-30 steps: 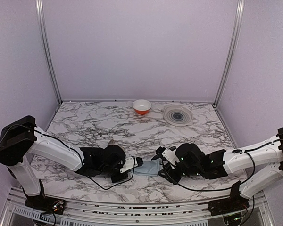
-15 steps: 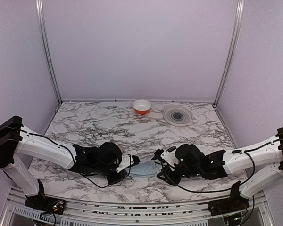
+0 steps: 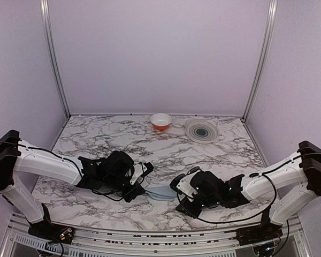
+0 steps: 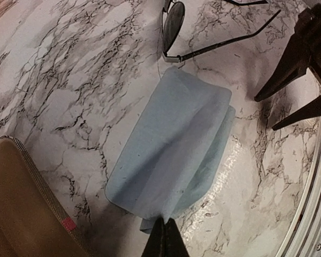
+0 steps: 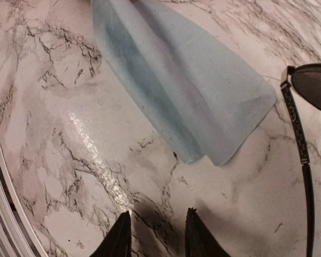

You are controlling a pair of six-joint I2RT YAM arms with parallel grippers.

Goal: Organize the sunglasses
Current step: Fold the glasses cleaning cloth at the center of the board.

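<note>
Left pincer (image 4: 163,235) clamps the cloth (image 4: 171,144); right pincer (image 5: 158,214) stands apart, empty. Sunglasses (image 5: 315,85) beside cloth: light, probably fragile; take a temple arm.

Glossy marble-patterned table (image 5: 43,160); matt blue cloth (image 4: 171,144); wire-framed sunglasses (image 4: 174,21).

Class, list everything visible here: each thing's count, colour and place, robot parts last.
sunglasses: one, black wire frame, on table beside cloth
cloth: one, light blue, near edge, between the arms
case: one, brown, by the cloth
bowl: one, orange and white, table's back
plate: one, grey, back right
table: one, white marble
left pincer: one, black, shut on cloth's corner
right pincer: one, black, open, near cloth
</note>
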